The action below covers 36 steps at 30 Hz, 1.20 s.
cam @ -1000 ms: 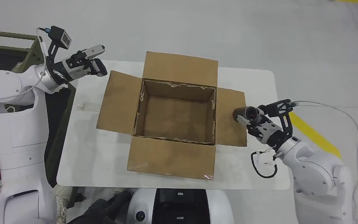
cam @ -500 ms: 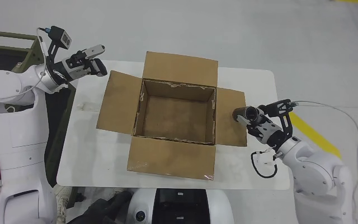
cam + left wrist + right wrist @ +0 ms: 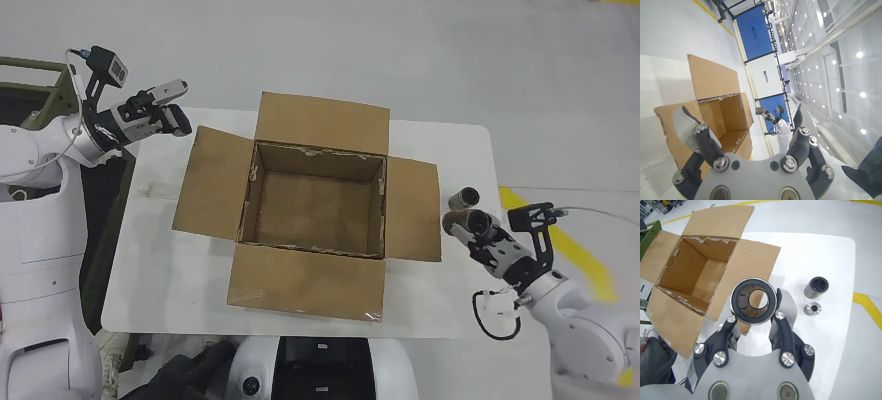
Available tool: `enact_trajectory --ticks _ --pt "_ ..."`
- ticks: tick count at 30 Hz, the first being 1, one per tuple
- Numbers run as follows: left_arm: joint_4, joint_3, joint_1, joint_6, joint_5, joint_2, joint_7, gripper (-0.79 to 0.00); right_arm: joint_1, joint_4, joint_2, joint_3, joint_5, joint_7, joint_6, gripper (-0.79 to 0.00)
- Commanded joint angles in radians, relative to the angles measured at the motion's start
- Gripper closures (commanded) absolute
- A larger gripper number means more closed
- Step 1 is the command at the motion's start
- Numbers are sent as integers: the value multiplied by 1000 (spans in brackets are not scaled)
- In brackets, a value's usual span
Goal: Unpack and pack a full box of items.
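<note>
Our right gripper (image 3: 755, 306) has its jaws pinched on a bearing (image 3: 740, 306), a steel sleeve with dark end rings. The pads sit on its round flanks and the open bore points away from the wrist. From above, it hangs over the table (image 3: 200, 280), just off the outer edge of the box (image 3: 696, 262) flap on our right.

Near it on the table stand a second bearing (image 3: 816, 287), upright on its end, and a small disc (image 3: 812, 308) just beside that one. What we can see of the box floor is bare, so we judge that we are unpacking and that this piece should go down with the other two.

To do it well:
- We should pick bare table well off the flap, since a landing on cardboard could tip the sleeve.
- We should turn it onto a flat end, because on its side it would probably roll towards the table edge.
- We should come straight down and leave room, so that a finger does not knock the standing bearing or the disc.
- We should part the jaws only once the end bears fully on the table, and then lift straight up.

Our left gripper (image 3: 740, 113) hangs spread and empty off the far corner, beyond the opposite flap, well clear of this work.
</note>
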Motion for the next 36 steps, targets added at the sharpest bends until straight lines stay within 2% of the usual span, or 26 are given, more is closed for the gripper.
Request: enact_trajectory --ticks 1,9,25,36 --pt "0 0 0 0 0 0 0 -785 -24 7 1 30 9 -17 0 0" --pt "0 0 0 0 0 0 0 -785 -82 74 4 76 9 -59 22 0" --pt "0 0 0 0 0 0 0 -785 -32 252 9 -35 -78 -96 107 0" --pt "0 0 0 0 0 0 0 -785 16 316 11 -98 -141 -123 177 0"
